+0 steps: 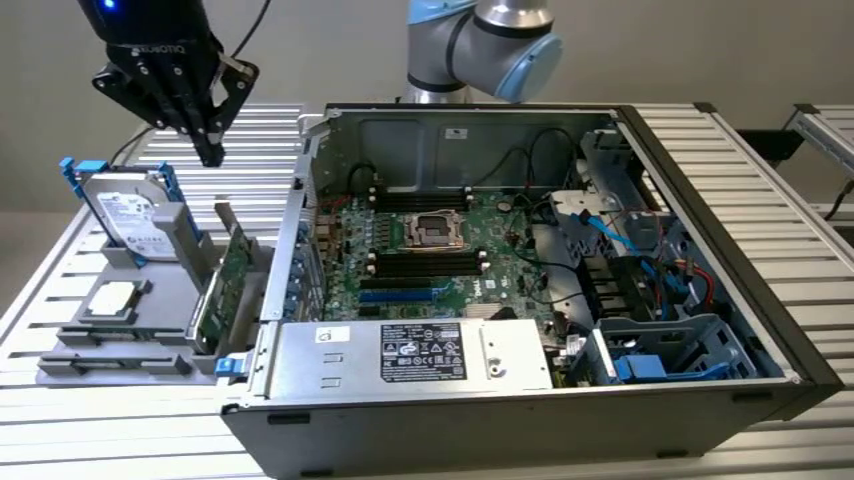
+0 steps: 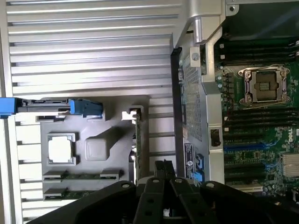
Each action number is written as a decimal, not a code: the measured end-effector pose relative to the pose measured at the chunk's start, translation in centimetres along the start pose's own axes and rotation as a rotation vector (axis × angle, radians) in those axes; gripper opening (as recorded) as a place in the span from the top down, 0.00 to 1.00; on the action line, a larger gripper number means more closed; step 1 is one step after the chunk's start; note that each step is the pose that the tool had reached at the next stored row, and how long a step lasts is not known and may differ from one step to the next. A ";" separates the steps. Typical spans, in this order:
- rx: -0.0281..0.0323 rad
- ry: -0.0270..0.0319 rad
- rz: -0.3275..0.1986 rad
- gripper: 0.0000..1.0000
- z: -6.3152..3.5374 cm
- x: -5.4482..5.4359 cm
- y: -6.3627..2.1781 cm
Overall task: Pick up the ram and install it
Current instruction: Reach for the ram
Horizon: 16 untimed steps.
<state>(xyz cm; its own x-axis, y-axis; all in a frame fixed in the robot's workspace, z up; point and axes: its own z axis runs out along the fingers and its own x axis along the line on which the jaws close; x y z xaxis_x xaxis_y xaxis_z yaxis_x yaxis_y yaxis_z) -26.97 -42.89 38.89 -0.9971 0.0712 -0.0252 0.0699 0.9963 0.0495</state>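
Note:
Two slim ram sticks (image 2: 81, 176) lie in slots along one edge of the grey holder tray (image 2: 98, 149), beside a silver processor (image 2: 61, 150). In the exterior view the ram (image 1: 118, 343) sits at the tray's near end, at the exterior view's left. My black gripper (image 1: 210, 152) hangs high above the tray's case side, by the upright green card, shut with nothing in it. In the wrist view its fingertips (image 2: 163, 165) are pressed together over the gap between tray and computer case. The motherboard's black memory slots (image 1: 424, 263) lie open inside the case.
A tall green expansion card (image 1: 222, 285) stands on edge in the tray next to the case wall (image 1: 296, 230). The open computer case holds a power supply (image 1: 414, 355), an empty processor socket (image 1: 438, 228) and blue cables (image 1: 627, 250). Ribbed metal table (image 1: 54, 270) surrounds everything.

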 end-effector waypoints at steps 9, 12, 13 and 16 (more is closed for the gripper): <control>0.0009 0.0138 0.001 0.89 0.32 3.3 -1.11; 0.0019 0.0261 0.001 0.89 0.53 3.8 -1.51; 0.0021 0.0305 0.001 0.89 0.60 4.0 -1.65; 0.0030 0.0422 0.002 0.89 0.81 4.6 -2.09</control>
<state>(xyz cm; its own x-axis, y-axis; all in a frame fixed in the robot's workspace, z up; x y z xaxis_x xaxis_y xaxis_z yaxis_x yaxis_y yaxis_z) -31.72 -44.60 37.86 -0.9973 0.0712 0.0170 0.0719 0.9963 0.0466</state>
